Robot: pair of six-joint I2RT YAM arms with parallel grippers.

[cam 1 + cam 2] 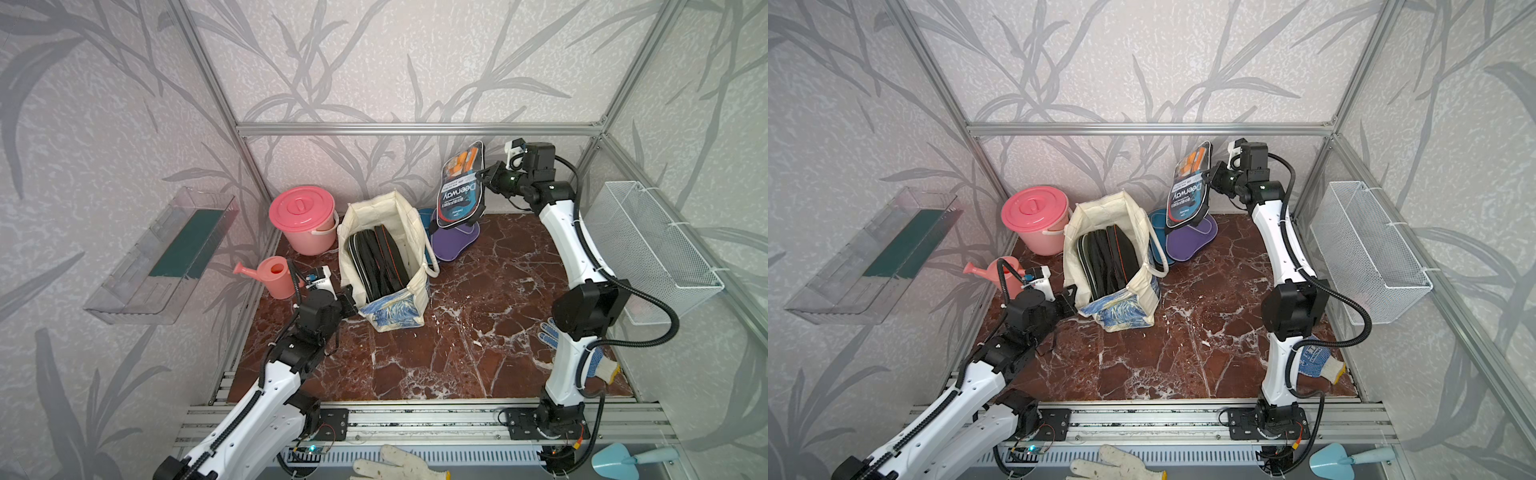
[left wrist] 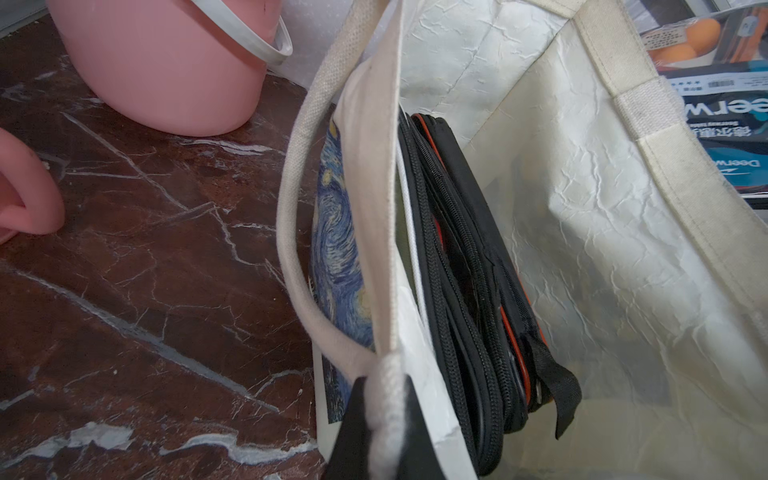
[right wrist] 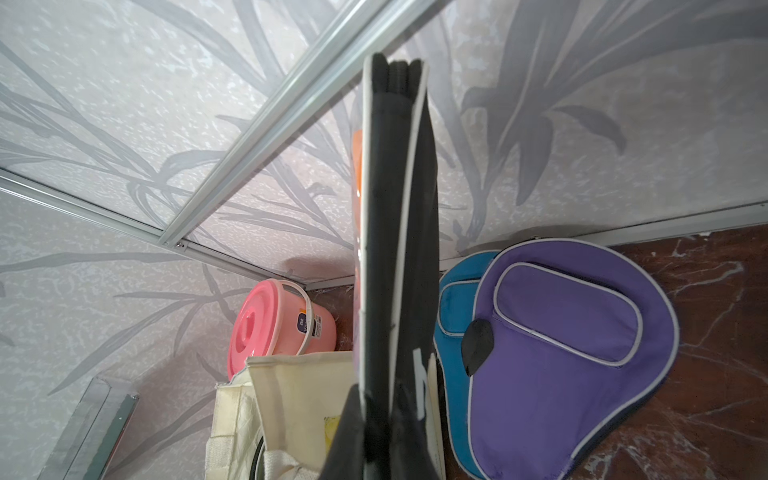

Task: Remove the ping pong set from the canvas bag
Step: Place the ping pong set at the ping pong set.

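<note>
Now Deerway case [image 1: 460, 187] hangs in air, pinched by R gripper [image 1: 483, 176], over purple case [image 1: 455, 247] & teal case [image 1: 426, 220] on tabletop just beside canvas bag [image 1: 399, 309]. Black cases [image 1: 376, 266] upright inside bag. L gripper [image 1: 350, 298] clamped on bag's near rim.

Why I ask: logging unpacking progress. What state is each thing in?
canvas bag: upright, open, corner pinched by shut left end effector
black cases: on edge inside canvas bag
Deerway case: held in air by shut right end effector
purple case: flat on table, overlapping teal case
pink bucket: closed
</note>
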